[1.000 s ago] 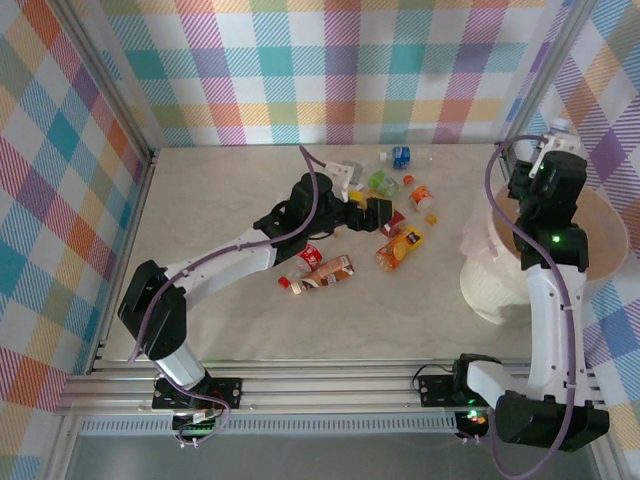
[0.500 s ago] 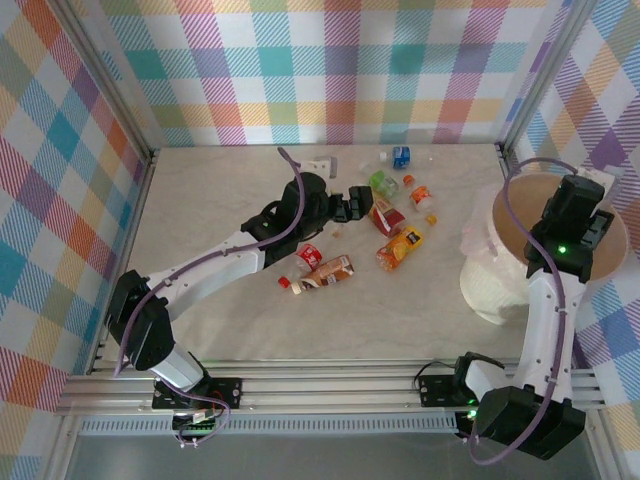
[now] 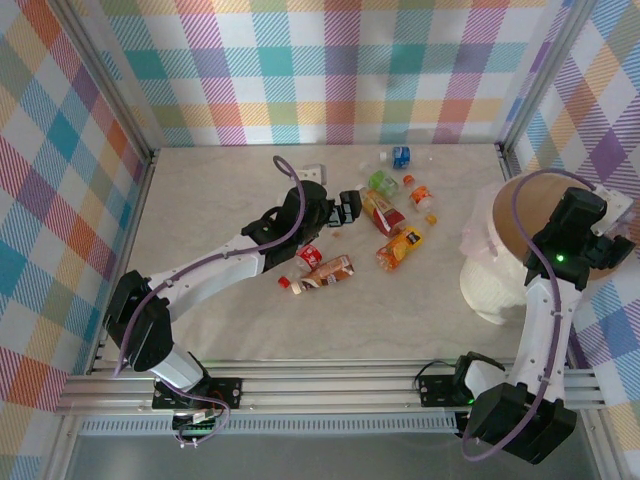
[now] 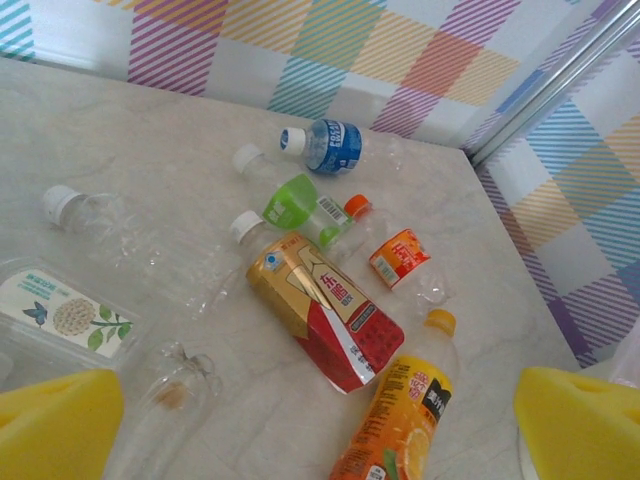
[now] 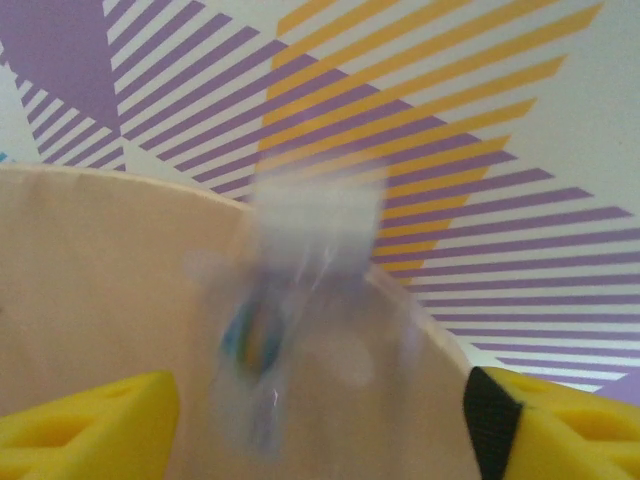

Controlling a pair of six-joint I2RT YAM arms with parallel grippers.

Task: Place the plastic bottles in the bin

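Several plastic bottles lie in the middle of the table: a red-and-gold one (image 4: pixel 325 320), an orange juice one (image 4: pixel 400 420), a green-labelled one (image 4: pixel 298 203) and a blue-labelled one (image 4: pixel 330 145). My left gripper (image 3: pixel 345 208) hovers open just left of the red-and-gold bottle (image 3: pixel 385 213), holding nothing. My right gripper (image 3: pixel 603 205) is over the bin (image 3: pixel 500 290) at the right. Its yellow fingers (image 5: pixel 85 425) stand apart. A blurred clear bottle (image 5: pixel 290 300) with a blue label hangs between them, touching neither, against the bin's tan inside (image 5: pixel 100 280).
A brown-labelled bottle (image 3: pixel 325 273) and a red-capped one (image 3: pixel 308 255) lie under the left forearm. Clear crushed bottles (image 4: pixel 90 215) and a white-labelled one (image 4: pixel 60 312) lie on the left. The checked walls close in the back and both sides.
The right arm swung right over the bin and its jaws came apart from the clear bottle. The left gripper drew back to the left, off the bottles.
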